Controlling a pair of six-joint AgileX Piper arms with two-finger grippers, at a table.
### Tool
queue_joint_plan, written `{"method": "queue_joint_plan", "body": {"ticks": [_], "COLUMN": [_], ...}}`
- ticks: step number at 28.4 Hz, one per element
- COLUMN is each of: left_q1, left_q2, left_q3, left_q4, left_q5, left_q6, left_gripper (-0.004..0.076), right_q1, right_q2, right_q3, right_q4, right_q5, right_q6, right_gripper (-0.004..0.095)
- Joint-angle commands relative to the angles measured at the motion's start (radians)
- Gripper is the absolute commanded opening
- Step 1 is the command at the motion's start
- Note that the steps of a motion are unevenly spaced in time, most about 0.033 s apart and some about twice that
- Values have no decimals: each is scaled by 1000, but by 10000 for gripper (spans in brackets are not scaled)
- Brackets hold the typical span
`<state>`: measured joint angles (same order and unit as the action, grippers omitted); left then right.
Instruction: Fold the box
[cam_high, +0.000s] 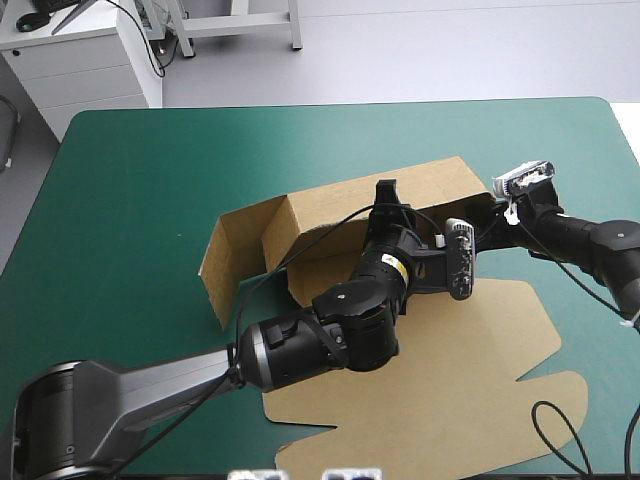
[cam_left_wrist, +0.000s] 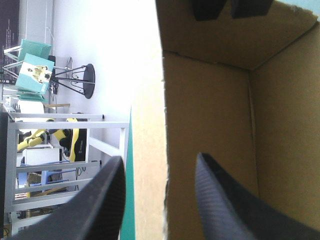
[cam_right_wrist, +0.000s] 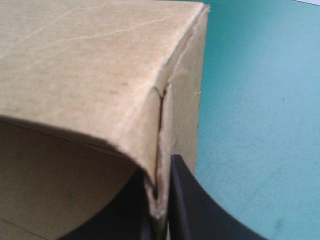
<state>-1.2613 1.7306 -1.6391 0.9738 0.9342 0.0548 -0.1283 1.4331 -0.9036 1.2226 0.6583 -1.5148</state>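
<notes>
The brown box (cam_high: 330, 210) stands mid-table with its walls raised, and its flat lid (cam_high: 470, 370) lies spread toward the near right. My left gripper (cam_high: 386, 195) reaches over the box to its far long wall. In the left wrist view its black fingers (cam_left_wrist: 107, 200) stand apart, astride the wall's edge (cam_left_wrist: 147, 125), with the box's inside (cam_left_wrist: 210, 110) beside them. My right gripper (cam_high: 488, 222) is at the box's right end. In the right wrist view it (cam_right_wrist: 161, 172) pinches the corner wall (cam_right_wrist: 90, 65), the board between its nearly closed fingers (cam_right_wrist: 187, 205).
The teal-green cover (cam_high: 130, 200) lies bare to the left of the box and beyond it up to the far edge. More cover (cam_right_wrist: 260, 125) shows just outside the gripped corner. The left arm's bulk lies across the box's near side.
</notes>
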Motion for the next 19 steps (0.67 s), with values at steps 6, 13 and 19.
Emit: {"method": "queue_joint_plan", "body": {"ticks": [6,13,19], "left_q1": [90,350,720], "left_q2": [-138,-238,-357], "left_q3": [-24,-24,-24], "left_q4": [40,-83,-443], "left_q5": [-92,-209,-234], "left_q6": [-29,-132,-110], "left_gripper": [0,0,0], "right_q1": [2,3,67], "right_q2": [-21,-21,-21], "right_q3": [-48,-146,-293], "right_q4": [-23,-233,-298], "right_q5": [-16,3,85], "right_q6": [69,303,491], "right_gripper": [0,1,1]}}
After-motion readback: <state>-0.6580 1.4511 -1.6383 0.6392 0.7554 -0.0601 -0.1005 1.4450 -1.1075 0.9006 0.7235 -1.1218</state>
